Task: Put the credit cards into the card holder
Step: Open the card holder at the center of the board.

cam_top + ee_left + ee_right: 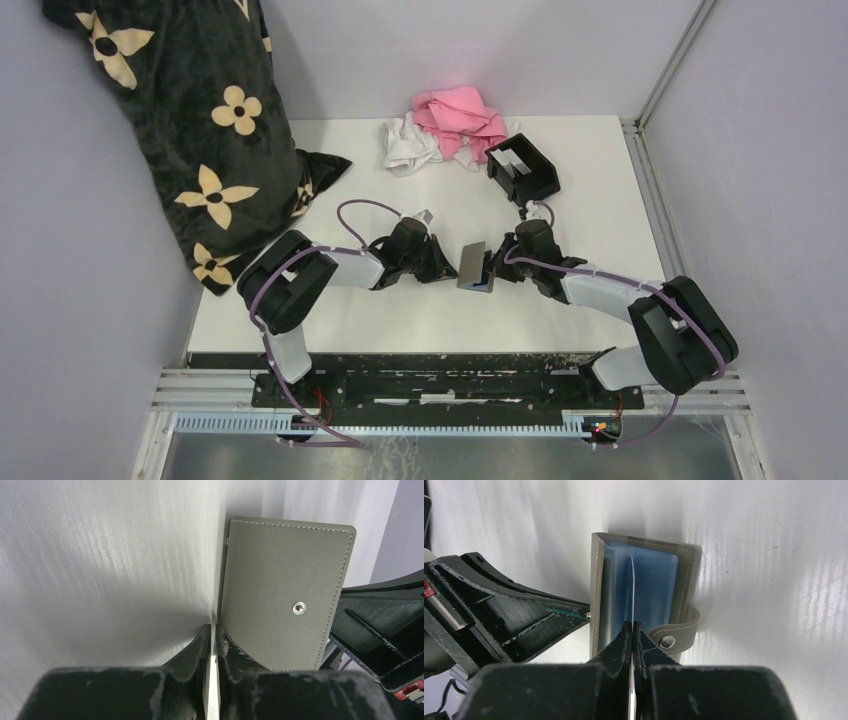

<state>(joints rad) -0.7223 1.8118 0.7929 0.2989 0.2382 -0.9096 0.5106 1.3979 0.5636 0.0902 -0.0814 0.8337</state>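
Observation:
A grey folding wallet (472,267) stands open mid-table between my two grippers, its blue inside (651,585) facing the right arm. A thin pale credit card (631,587) stands edge-on in that blue pocket, and my right gripper (632,625) is shut on its near edge. My left gripper (214,627) is pinched on the lower left edge of the wallet's grey cover (280,580), with a thin pale strip between its jaws. The black open box (523,168) sits behind them, apart from both grippers. What it contains is not clear from here.
A black flowered cushion (190,120) leans in the back left corner. Pink and white cloths (450,128) lie at the back of the white table (600,210), left of the black box. Walls and a metal rail (655,190) close in the right side.

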